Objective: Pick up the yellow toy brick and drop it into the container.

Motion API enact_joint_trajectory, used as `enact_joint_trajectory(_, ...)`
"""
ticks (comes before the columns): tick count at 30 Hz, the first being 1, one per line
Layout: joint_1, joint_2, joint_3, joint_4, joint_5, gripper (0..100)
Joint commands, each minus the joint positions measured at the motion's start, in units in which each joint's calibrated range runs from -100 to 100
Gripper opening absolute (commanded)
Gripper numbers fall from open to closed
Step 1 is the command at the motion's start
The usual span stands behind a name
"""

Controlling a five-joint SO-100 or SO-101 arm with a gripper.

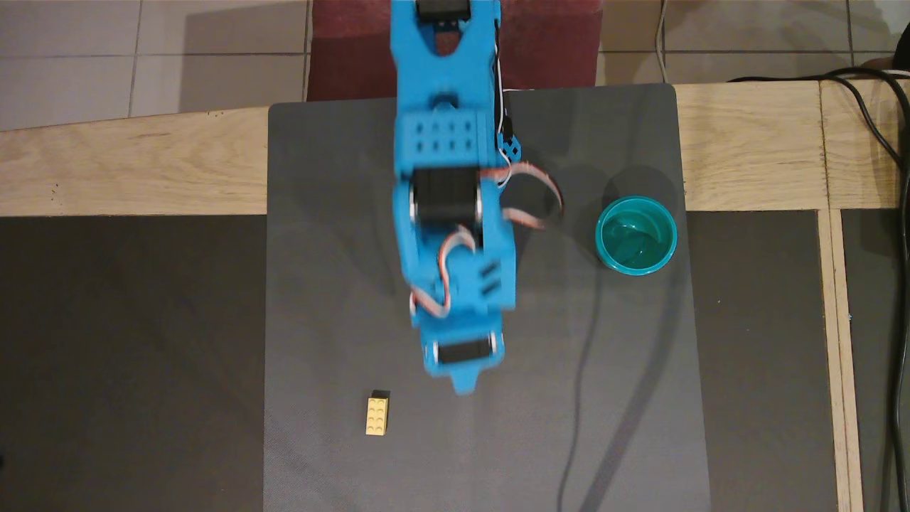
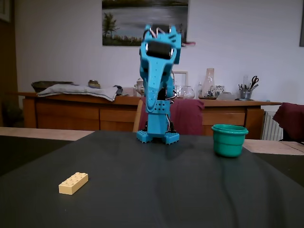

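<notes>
Claw [image 1: 463,384]: blue, raised above the dark surface [image 1: 341,284], holding nothing; whether spread or pressed together cannot be told. Yellow toy brick [image 1: 377,416]: lies flat, studs up, on the surface, left of the claw in the overhead view, well apart from it. Container [image 1: 635,235]: teal, upright, right of the claw, apparently empty.

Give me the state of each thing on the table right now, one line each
yellow toy brick: lying flat on the dark mat, studs up, untouched.
container: upright on the mat, open top, nothing seen inside.
gripper: raised above the mat, holding nothing; open or shut cannot be told.
</notes>
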Motion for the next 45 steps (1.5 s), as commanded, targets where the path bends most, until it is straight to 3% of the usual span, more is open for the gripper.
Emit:
enact_joint_trajectory(1, 0.1, 11.47, -10.83, -0.95, 1.83, 0)
enact_joint_trajectory(9, 0.95, 30.87, -24.64, -0.95, 10.41, 0)
enact_joint_trajectory(16, 1.03, 36.18, -25.27, -1.04, 16.73, 0)
enact_joint_trajectory(23, 5.05, 36.35, -24.91, -7.7, 28.81, 0)
enact_joint_trajectory(30, 13.33, 36.43, -24.09, -12.32, 44.33, 0)
enact_joint_trajectory(38, 18.05, 36.09, -16.87, -12.24, 49.3, 0)
enact_joint_trajectory(45, 17.43, 35.76, -9.83, -12.77, 49.93, 0)
